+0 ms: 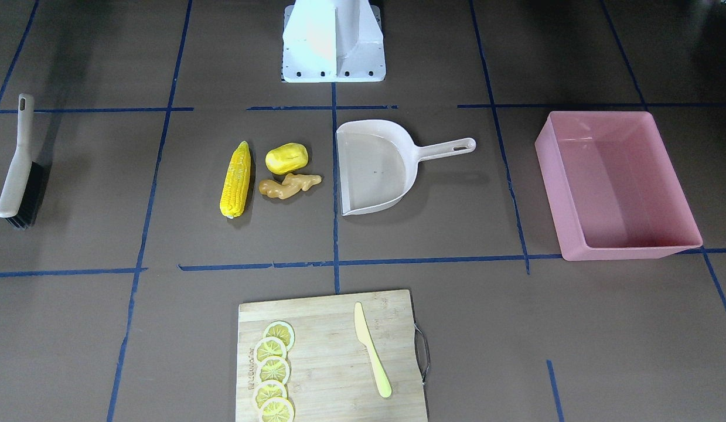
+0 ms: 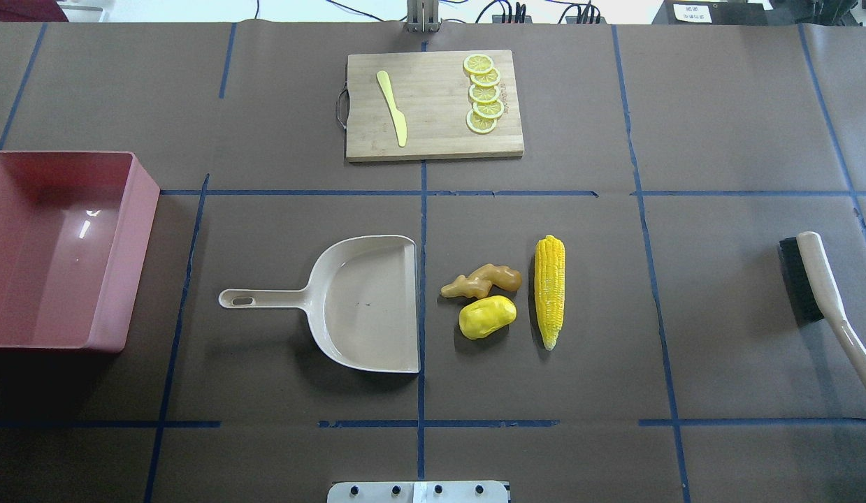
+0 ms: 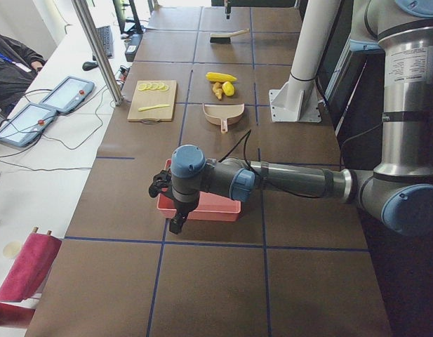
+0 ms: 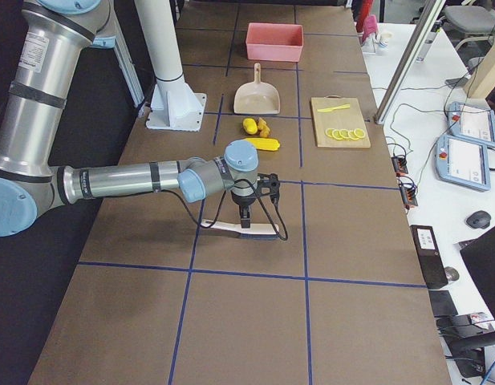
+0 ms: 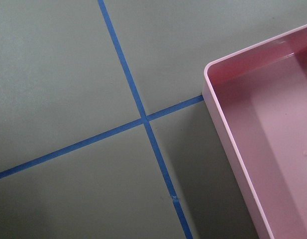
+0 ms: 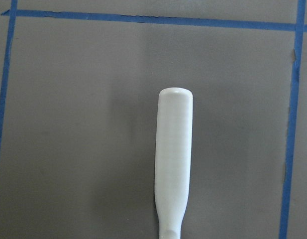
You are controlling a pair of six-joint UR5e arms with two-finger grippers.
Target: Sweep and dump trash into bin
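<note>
Dustpan [image 2: 366,307] between trash [image 2: 486,318] and bin [image 2: 135,258], brush [image 2: 820,286] well apart

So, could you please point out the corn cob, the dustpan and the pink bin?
corn cob [image 2: 549,292], overhead exterior view, middle of the cob.
dustpan [image 2: 366,304], overhead exterior view, bare floor of the pan.
bin [image 2: 125,265], overhead exterior view, outer side wall nearest the dustpan.

3 trash [image 2: 486,316] | 5 slices [image 2: 484,93] | 1 each — bin [image 2: 135,265], dustpan [image 2: 363,300], brush [image 2: 819,276], knife [image 2: 392,108], board [image 2: 439,133]
</note>
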